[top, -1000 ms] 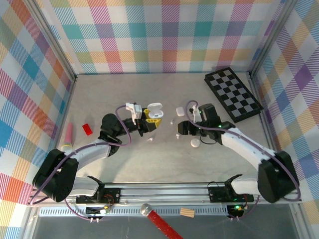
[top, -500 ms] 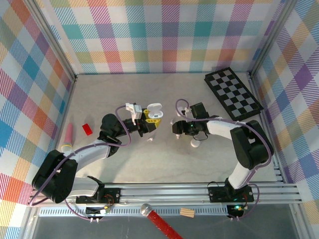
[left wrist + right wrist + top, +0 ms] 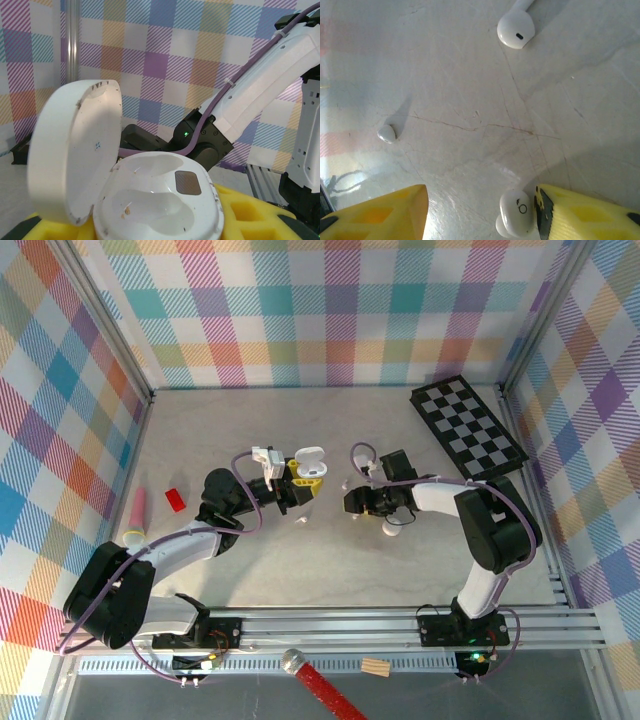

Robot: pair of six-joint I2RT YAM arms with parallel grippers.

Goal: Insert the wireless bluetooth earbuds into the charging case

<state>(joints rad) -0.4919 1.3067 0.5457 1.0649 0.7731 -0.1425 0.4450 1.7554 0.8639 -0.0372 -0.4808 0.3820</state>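
Observation:
My left gripper [image 3: 303, 478] is shut on the white charging case [image 3: 311, 458], which it holds well above the table. The case's lid [image 3: 75, 150] stands open, and the tray [image 3: 155, 205] with its two moulded hollows has nothing in it. My right gripper [image 3: 480, 200] is down at the tabletop with its yellow fingers apart. One white earbud [image 3: 516, 212] lies between them, touching the right finger [image 3: 585, 215]; the left finger [image 3: 385, 215] is well clear of it. A second white earbud [image 3: 516, 30] lies farther out on the table.
A small white bit [image 3: 386, 133] lies left of the right gripper. A black-and-white chessboard [image 3: 468, 430] sits at the back right. A pink stick [image 3: 137, 508] and a red block [image 3: 176, 499] lie at the far left. A round white piece [image 3: 391, 529] rests beside the right wrist.
My right gripper has shifted left over the table and its fingers have drawn closer together around the earbud. The left arm and the case have not moved.

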